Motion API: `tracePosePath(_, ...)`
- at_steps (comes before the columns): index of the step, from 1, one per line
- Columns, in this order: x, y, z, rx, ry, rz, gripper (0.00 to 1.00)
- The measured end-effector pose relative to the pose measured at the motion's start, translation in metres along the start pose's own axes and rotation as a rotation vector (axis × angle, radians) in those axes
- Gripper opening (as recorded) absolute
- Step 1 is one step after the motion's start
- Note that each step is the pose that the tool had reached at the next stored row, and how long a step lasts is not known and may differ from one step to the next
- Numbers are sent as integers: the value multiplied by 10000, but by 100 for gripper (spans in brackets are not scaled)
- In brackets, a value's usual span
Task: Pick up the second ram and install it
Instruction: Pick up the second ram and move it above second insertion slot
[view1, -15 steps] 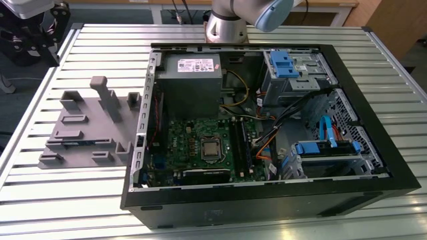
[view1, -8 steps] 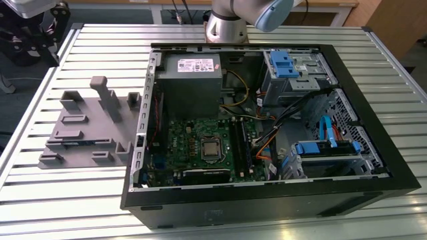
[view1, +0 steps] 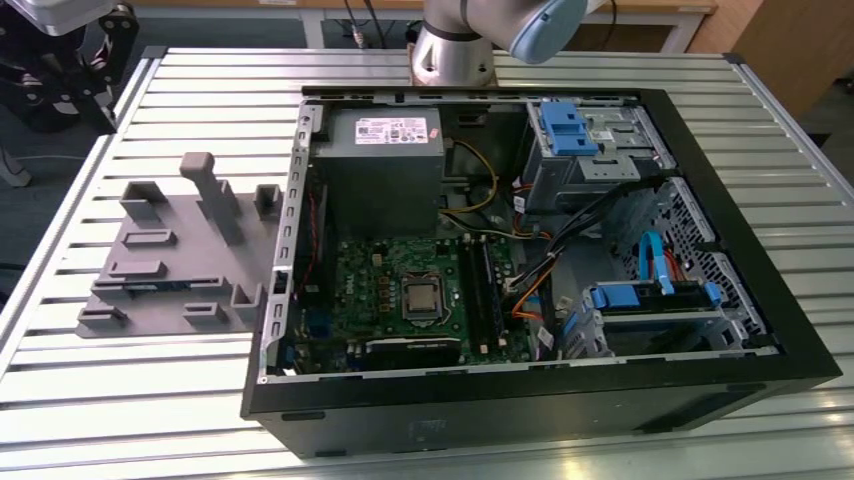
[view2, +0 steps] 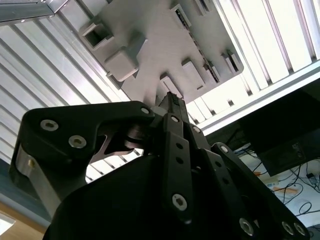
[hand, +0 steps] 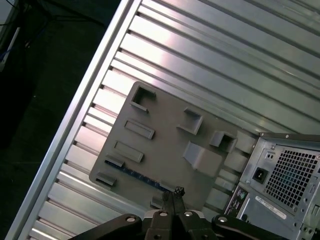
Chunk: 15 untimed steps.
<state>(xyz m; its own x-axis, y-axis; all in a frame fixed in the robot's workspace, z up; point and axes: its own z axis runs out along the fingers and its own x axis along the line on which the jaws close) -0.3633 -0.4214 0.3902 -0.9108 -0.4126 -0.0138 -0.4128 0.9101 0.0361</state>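
The second ram (hand: 134, 174) is a thin blue strip standing on edge in a slot of the grey holder block (hand: 165, 135), near the block's long side. In the exterior view the ram (view1: 158, 285) shows as a bluish line low on the holder block (view1: 174, 250), at the exterior view's left of the open computer case. My gripper (hand: 176, 192) hangs well above the block, its tips over the edge close to the ram. The two fingers meet at the tip (view2: 171, 98) and hold nothing.
The black case (view1: 534, 400) lies open with the green motherboard (view1: 400, 290), its long black slots (view1: 481, 290), the grey power supply (view1: 380, 160) and blue drive brackets (view1: 641, 300). The case's back panel (hand: 285, 175) stands beside the holder. The ribbed metal table (view1: 134, 400) has edges nearby.
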Motion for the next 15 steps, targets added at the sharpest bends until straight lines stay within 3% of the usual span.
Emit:
tracePosePath(9, 1, 0, 0, 0, 3, -53, 11)
tracePosePath(15, 3, -2, 0, -6, 15, -433, 11)
